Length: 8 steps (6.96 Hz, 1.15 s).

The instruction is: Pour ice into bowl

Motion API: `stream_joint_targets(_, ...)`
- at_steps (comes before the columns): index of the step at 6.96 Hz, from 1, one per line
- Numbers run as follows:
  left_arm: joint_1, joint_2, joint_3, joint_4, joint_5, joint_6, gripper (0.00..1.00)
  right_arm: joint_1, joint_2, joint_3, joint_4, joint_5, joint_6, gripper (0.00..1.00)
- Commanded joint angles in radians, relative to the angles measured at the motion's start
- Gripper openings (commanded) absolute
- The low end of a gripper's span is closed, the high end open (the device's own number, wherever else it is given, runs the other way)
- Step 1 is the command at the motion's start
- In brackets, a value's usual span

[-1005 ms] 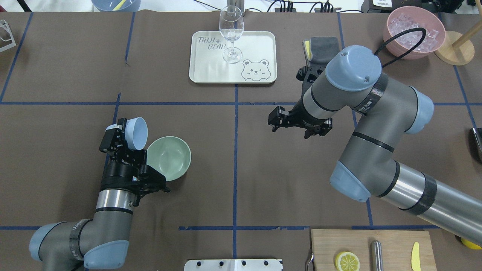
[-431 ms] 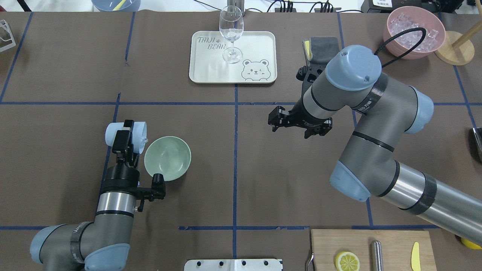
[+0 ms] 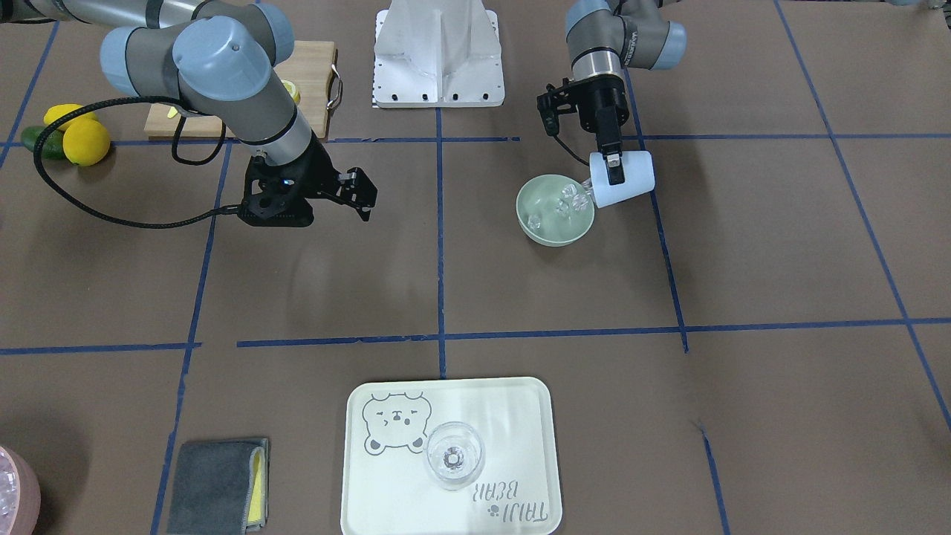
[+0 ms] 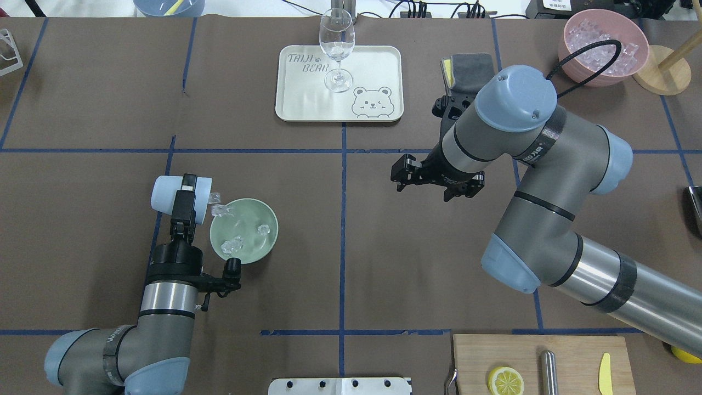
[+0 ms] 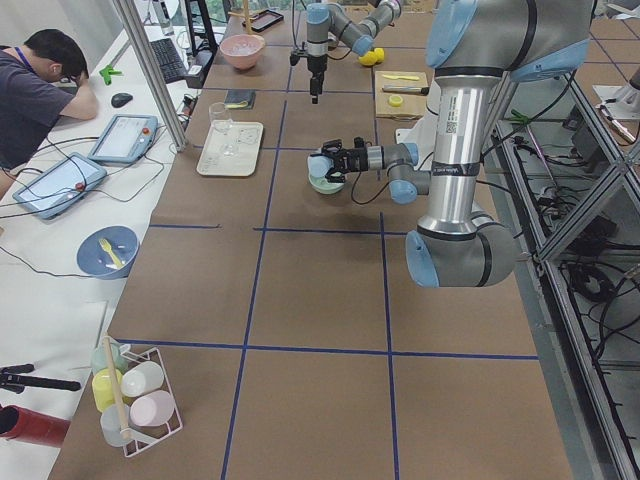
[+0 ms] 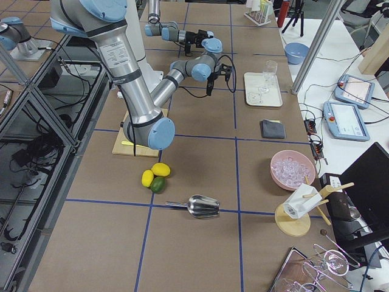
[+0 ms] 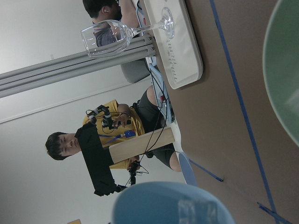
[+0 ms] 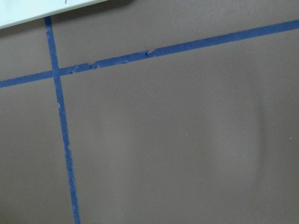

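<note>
So, left gripper (image 4: 185, 198) is clamped on the blue cup (image 4: 164, 193), tipped sideways at the left rim of the bowl (image 4: 270, 241). Ice (image 4: 233, 247) sits in it, some at the cup's mouth. Right gripper (image 4: 400, 170) hovers mid-table, jaws apart.

Cropped by the right edge of the left wrist view: round pale sage-green bowl (image 7: 286, 70), a mere arc of rim and wall. Cropped by the bottom edge there, and blurred: light blue tapered cup (image 7: 173, 205). Hidden under that cup from overhead: lower finger of the left gripper (image 4: 185, 195). Tucked beneath the wrist, spread unreadable: fingers of the right gripper (image 3: 282, 217). Too small to count in either side view: clear glassy ice cubes (image 4: 235, 248). Clipped at the front view's corner: pink round tub (image 3: 13, 487).
</note>
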Motion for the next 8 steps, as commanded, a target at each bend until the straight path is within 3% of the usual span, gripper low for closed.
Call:
stream_joint_targets(1, 0.001, 0.000, 0.003, 0.000, 0.005, 0.014, 0.00, 0.001, 0.000, 0.000, 0.003, 0.000, 0.001, 1.00)
stream_joint_targets(5, 0.001, 0.000, -0.037, -0.058, -0.009, 0.015, 0.00, 0.001, 0.000, 0.000, 0.003, 0.002, 0.001, 1.00)
stream_joint_targets(8, -0.004, 0.018, -0.124, -0.126, -0.184, 0.015, 0.00, -0.002, 0.001, 0.002, 0.003, 0.000, 0.007, 1.00)
